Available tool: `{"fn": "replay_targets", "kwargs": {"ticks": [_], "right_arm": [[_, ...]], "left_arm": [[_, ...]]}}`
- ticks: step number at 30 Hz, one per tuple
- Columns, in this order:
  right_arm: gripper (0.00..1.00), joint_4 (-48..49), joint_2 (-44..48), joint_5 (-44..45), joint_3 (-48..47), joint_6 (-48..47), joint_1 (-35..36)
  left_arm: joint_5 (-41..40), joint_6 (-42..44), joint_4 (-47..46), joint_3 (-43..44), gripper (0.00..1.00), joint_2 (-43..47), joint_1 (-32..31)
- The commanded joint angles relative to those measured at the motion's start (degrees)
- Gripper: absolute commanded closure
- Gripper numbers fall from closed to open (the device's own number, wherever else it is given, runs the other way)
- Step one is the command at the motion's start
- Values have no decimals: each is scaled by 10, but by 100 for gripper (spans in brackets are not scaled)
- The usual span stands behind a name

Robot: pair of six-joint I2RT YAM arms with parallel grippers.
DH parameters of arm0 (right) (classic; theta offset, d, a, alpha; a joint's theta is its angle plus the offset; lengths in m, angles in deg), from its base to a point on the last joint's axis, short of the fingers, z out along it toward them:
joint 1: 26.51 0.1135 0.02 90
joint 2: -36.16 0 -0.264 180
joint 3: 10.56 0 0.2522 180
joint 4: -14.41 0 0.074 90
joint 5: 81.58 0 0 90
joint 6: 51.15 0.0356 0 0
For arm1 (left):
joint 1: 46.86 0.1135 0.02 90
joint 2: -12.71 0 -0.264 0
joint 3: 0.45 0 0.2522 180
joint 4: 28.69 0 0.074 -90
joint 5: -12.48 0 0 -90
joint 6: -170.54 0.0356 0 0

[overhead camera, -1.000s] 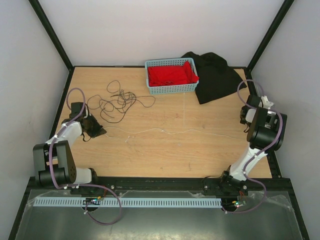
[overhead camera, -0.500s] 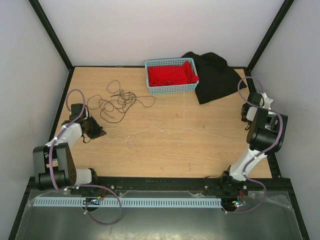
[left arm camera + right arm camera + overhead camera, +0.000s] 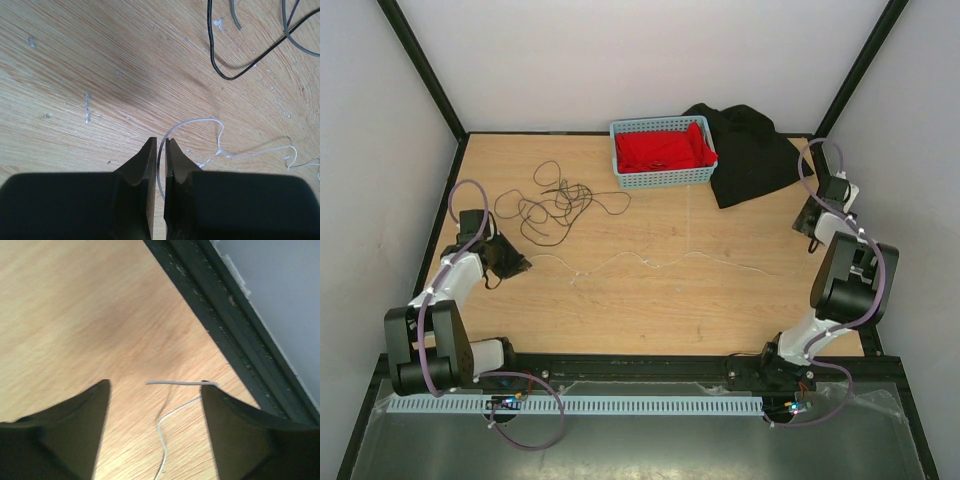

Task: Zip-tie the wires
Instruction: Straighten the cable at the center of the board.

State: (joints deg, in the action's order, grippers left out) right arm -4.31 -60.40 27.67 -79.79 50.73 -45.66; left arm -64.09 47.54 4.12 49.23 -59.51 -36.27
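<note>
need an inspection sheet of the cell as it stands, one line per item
Surface: wooden table, white flecks near the left hand.
Job's things: black wires tangled far left; white wire strung across the middle, its free end between the right fingers.
Clutter: blue basket holding red cloth; black cloth beside it.
Hands: left hand closed on white wire; right hand open at the wire's free end.
Cables: purple cables looped on both arms.
Surroundings: white walls, black frame.

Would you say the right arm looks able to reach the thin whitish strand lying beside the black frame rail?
Probably yes: the right gripper hangs open over the thin whitish strand on the wooden table, nothing covering it, though the black frame rail sits close.
</note>
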Motion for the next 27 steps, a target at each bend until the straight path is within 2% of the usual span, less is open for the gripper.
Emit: {"fn": "replay_targets", "kwargs": {"ticks": [1, 3, 5, 9, 12, 16, 21, 24, 27], "right_arm": [[11, -20, 48, -66, -28, 15, 1], [5, -24, 58, -66, -37, 8, -8], [0, -35, 58, -102, -54, 7, -34], [1, -64, 60, -165, -83, 6, -54], [1, -65, 78, -246, -76, 10, -54], [1, -64, 96, -328, -61, 20, -54], [1, -45, 118, -414, -40, 43, -52], [0, -24, 130, -478, -34, 55, -29], [0, -21, 144, -499, -33, 54, 15]], "left_arm": [[-10, 3, 12, -9, 86, 21, 4], [-12, 2, 14, -11, 84, 27, 5], [-15, 1, 15, -15, 81, 30, 8], [-14, 1, 16, -20, 77, 33, 13], [-8, 6, 15, -14, 72, 39, 15], [27, 42, 5, 10, 58, 56, 15], [58, 77, 10, 41, 48, 71, -7], [59, 76, 8, 46, 45, 57, -35], [51, 67, -7, 45, 44, 30, -61]]}}
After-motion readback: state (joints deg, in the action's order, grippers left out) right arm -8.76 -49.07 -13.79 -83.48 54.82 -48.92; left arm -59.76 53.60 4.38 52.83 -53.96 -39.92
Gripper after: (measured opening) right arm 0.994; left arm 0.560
